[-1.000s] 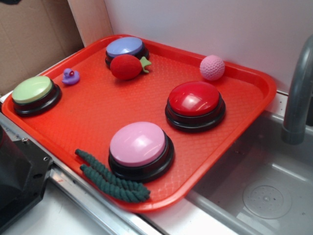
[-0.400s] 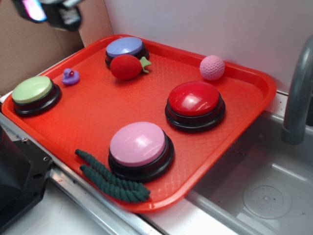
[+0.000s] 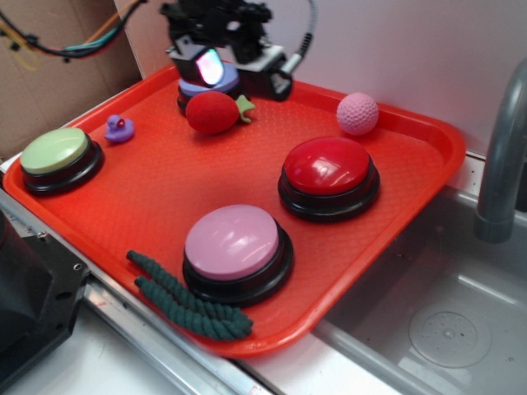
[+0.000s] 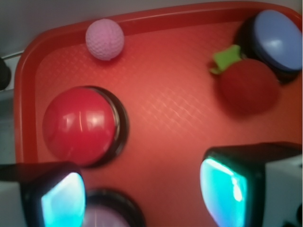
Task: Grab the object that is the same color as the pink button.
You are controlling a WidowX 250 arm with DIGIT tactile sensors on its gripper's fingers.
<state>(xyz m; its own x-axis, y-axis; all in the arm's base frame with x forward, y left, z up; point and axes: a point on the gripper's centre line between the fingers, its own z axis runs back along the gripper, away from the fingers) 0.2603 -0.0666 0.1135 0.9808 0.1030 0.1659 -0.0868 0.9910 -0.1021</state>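
Count on my tray (image 3: pixel 428 136): four dome buttons — one pink (image 3: pixel 233 241), one red (image 3: pixel 328 166), one green (image 3: pixel 53 150), one lavender-blue (image 4: pixel 277 40). One pink ball (image 3: pixel 357 113). One plush strawberry (image 3: pixel 212 113). One small purple duck (image 3: pixel 118 128). Two green rope pieces (image 3: pixel 189 304).

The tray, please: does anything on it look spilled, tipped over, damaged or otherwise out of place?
Nothing stands out. The four buttons sit upright on the tray, the pink ball rests alone near the far rim, and the strawberry lies against the blue button. No spill or damage shows. The tool hovers open above.
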